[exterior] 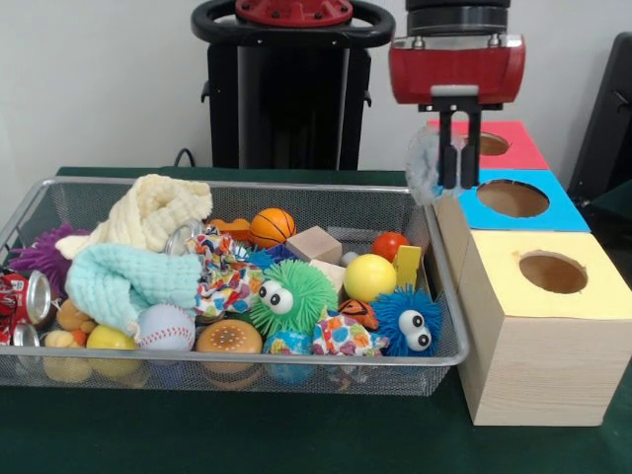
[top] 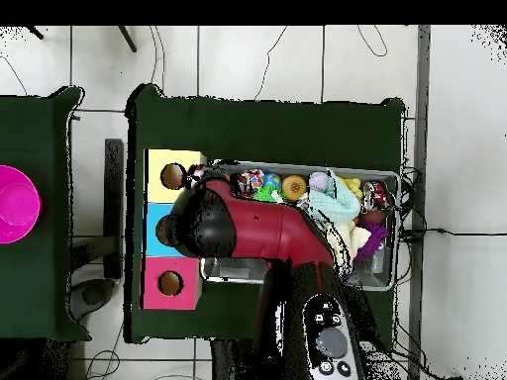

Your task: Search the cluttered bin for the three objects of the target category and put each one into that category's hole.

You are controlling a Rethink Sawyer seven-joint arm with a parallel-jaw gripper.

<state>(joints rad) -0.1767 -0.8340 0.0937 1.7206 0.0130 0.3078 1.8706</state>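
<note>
- The gripper hangs above the gap between the bin's end wall and the boxes, its dark fingers drawn close together on a pale, translucent, crinkly thing — possibly a bit of plastic wrap or a bag, though its outline is too faint to name.
- That held thing looks light, limp and slippery; a pinch on a bunched fold seems safer than on a loose edge, which could slide out.
- Arm pose: the red wrist points down at a tilt; in the overhead view the arm reaches from the base across the bin's end toward the boxes.
- Just beside the gripper sit 3 boxes in a row: the blue-topped box nearest below it, the red-topped box behind, the yellow-topped box in front, each with 1 hole.
- The wire bin holds the clutter — cloths, balls, furry googly-eyed toys, blocks, cans.
</note>
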